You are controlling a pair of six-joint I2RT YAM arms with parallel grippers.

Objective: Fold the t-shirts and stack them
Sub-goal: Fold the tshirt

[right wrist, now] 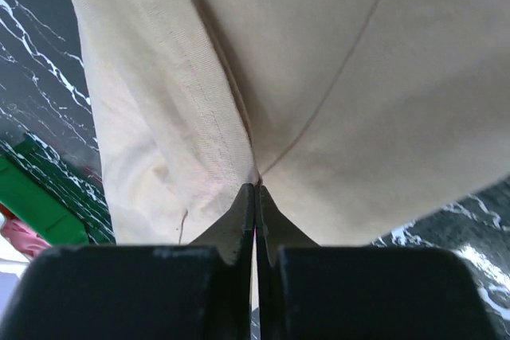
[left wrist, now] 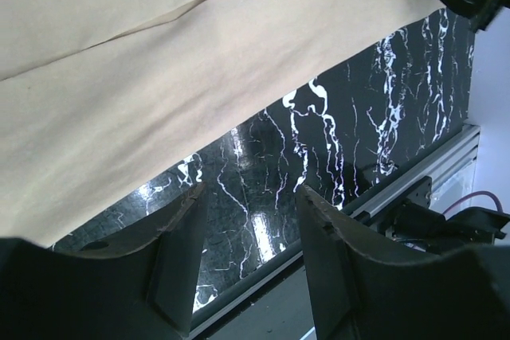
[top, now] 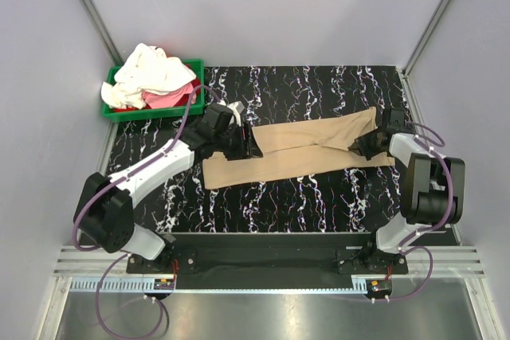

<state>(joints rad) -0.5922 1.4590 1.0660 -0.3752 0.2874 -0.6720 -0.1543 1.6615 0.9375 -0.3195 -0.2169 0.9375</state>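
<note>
Tan t-shirt lies stretched across a black marbled table; right gripper clamps its edge, left gripper gapes apart.

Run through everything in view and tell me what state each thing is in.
tan t-shirt: folded into a long strip, lying on the table
left gripper: open, holding nothing
right gripper: shut on the tan t-shirt
green bin: heaped with crumpled, unfolded garments
</note>
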